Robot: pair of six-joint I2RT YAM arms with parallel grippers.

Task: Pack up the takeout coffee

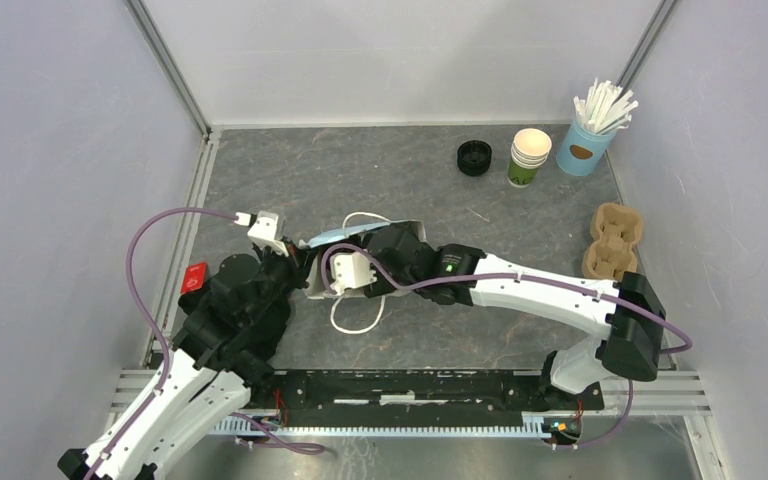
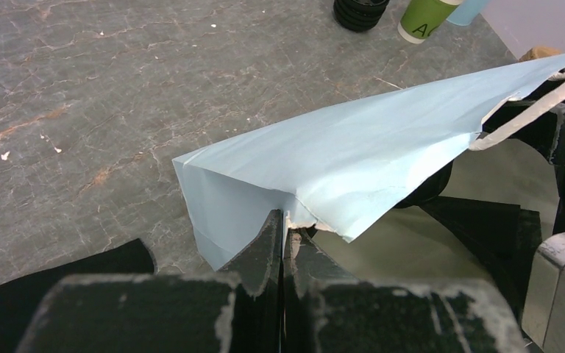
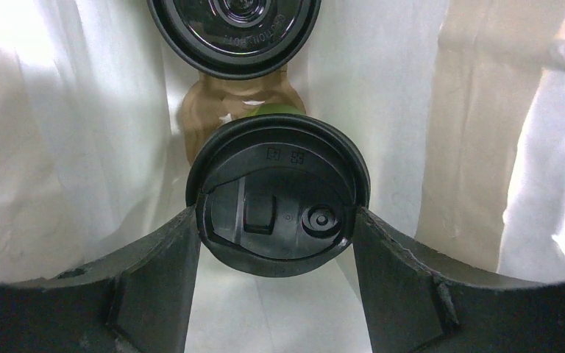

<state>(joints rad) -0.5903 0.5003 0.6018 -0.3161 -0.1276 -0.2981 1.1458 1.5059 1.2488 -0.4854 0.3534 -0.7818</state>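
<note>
Takeout coffee cup (image 3: 279, 184), gripped by the wide-spread right hand (image 3: 276, 220), is inside the paper bag (image 2: 324, 169); the left hand (image 2: 283, 224) pinches its edge tight, holding the mouth open.

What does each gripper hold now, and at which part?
The left gripper pinches the light blue paper bag at its edge. The right gripper clasps a green paper cup by its round black plastic lid, inside the bag.

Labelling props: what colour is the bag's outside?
Pale blue; the bag shows best in left wrist view.
</note>
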